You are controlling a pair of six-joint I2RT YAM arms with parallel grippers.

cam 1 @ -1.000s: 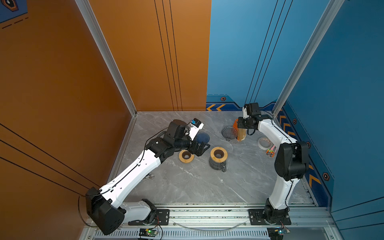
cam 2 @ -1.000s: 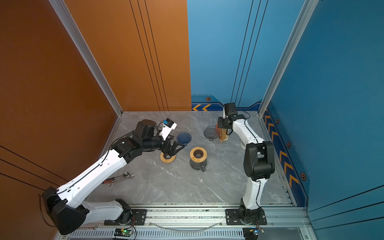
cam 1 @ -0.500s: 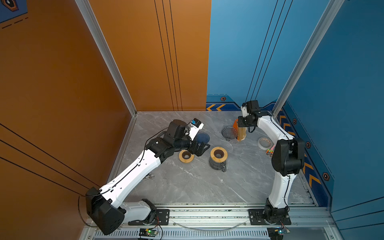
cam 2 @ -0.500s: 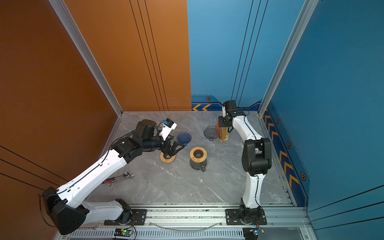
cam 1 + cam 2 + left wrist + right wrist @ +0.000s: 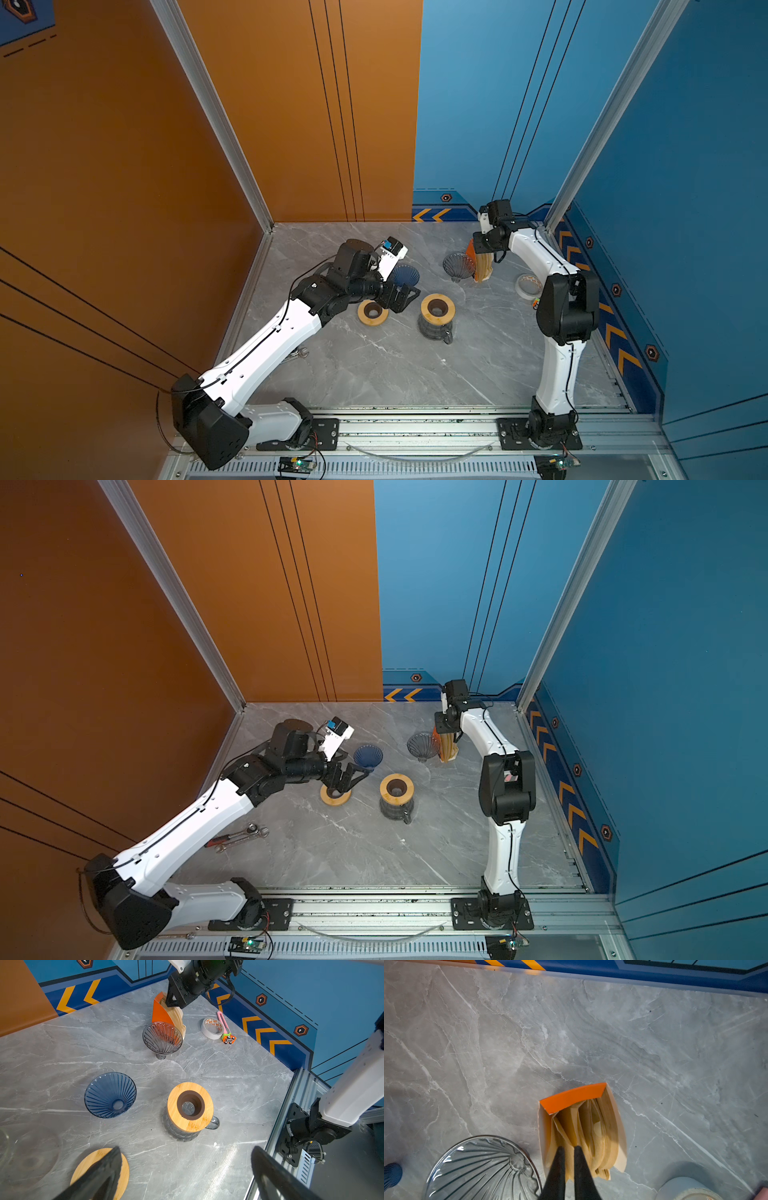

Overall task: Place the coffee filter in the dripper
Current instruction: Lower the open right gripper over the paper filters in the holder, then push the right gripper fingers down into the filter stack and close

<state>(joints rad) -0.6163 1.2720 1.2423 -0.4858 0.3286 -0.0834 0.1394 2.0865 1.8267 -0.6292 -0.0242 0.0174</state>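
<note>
An open orange box [image 5: 572, 1097] near the back wall holds a stack of tan coffee filters [image 5: 593, 1126]. My right gripper [image 5: 569, 1147] hovers just above it, fingers almost together, holding nothing yet; it also shows in both top views [image 5: 484, 251] [image 5: 446, 729]. A clear grey glass dripper [image 5: 458, 266] [image 5: 483, 1169] stands right beside the box. A blue glass dripper [image 5: 110, 1095] [image 5: 368, 756] sits further left. My left gripper [image 5: 186, 1150] [image 5: 401, 297] hovers open and empty over a wooden ring [image 5: 124, 1169].
A glass carafe with a wooden collar [image 5: 190, 1106] stands mid-table. A tape roll [image 5: 212, 1027], a pink knife [image 5: 223, 1022] and a small toy car [image 5: 228, 1038] lie by the right wall. Wrenches [image 5: 239, 837] lie near the left arm.
The right arm's elbow has swung inward and its gripper has dipped slightly, with the fingers still above the filter box. The left arm has not moved.
</note>
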